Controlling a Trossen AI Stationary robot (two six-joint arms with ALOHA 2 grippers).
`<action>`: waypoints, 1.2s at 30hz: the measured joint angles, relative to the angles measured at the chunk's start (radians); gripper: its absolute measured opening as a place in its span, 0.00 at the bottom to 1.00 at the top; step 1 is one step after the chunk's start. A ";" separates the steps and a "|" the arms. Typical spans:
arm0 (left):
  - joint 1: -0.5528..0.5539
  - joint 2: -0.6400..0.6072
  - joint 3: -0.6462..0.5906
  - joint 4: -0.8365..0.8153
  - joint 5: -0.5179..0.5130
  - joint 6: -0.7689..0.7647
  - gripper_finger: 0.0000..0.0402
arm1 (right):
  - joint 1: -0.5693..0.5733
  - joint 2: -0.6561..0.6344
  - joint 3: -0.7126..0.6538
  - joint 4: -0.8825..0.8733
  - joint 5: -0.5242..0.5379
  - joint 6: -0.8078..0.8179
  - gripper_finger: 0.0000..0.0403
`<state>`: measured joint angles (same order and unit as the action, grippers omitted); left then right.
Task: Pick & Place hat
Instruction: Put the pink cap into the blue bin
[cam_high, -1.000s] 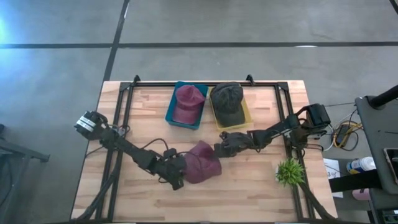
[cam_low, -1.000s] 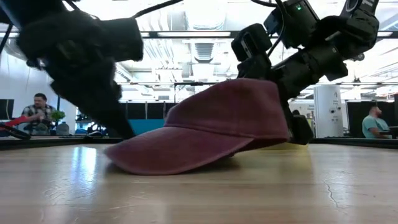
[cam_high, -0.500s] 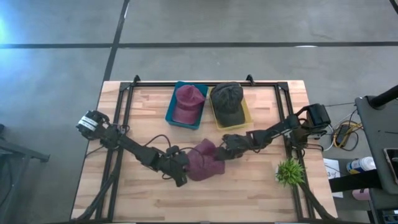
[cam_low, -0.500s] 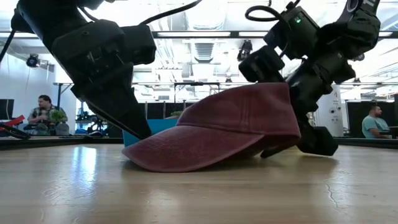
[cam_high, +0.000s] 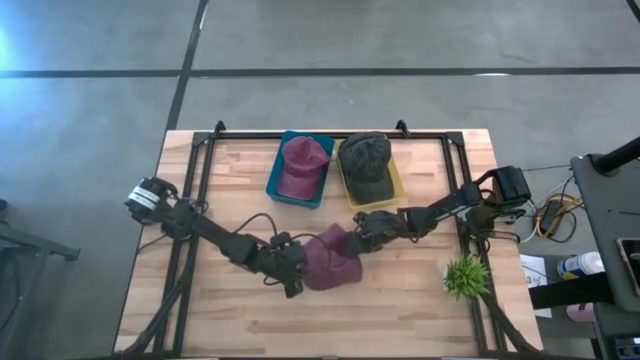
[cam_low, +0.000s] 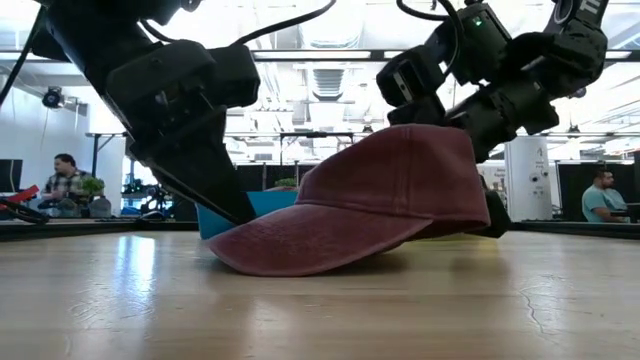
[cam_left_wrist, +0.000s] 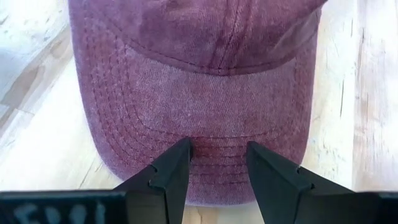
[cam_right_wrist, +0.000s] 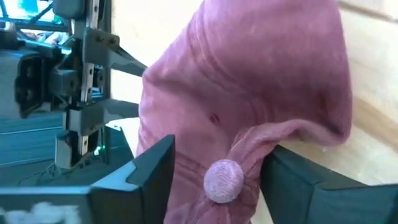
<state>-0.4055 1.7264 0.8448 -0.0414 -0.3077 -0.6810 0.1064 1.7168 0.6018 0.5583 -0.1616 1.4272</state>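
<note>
A maroon cap is lying on the wooden table near its middle, with 2 grippers meeting it from opposite sides. The left gripper is sitting at the cap's brim end; in the left wrist view its 2 fingers are standing spread above the brim's stitched edge, not pinching it. The right gripper is starting to close around the cap's crown: in the right wrist view the fabric is bunching between its fingers around the top button. In the low view the cap is sitting tilted, its brim resting on the wood and its back raised under the right gripper.

Farther back on the table, a blue tray is holding another maroon cap, and just beside it a yellow tray is holding a dark olive cap. A small green plant is standing near the table's right edge.
</note>
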 joint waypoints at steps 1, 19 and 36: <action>0.002 0.000 0.000 0.005 0.000 0.004 0.40 | -0.004 0.000 0.000 0.001 0.000 -0.004 0.49; -0.025 -0.021 0.008 0.005 -0.055 0.010 0.40 | -0.020 -0.036 -0.010 -0.011 0.007 -0.176 0.04; -0.108 -0.185 0.050 -0.167 -0.265 -0.161 0.40 | -0.022 -0.195 0.270 -0.216 -0.056 -0.648 0.04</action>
<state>-0.5138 1.5410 0.8946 -0.2079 -0.5726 -0.8421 0.0845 1.5216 0.8715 0.3420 -0.2175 0.7792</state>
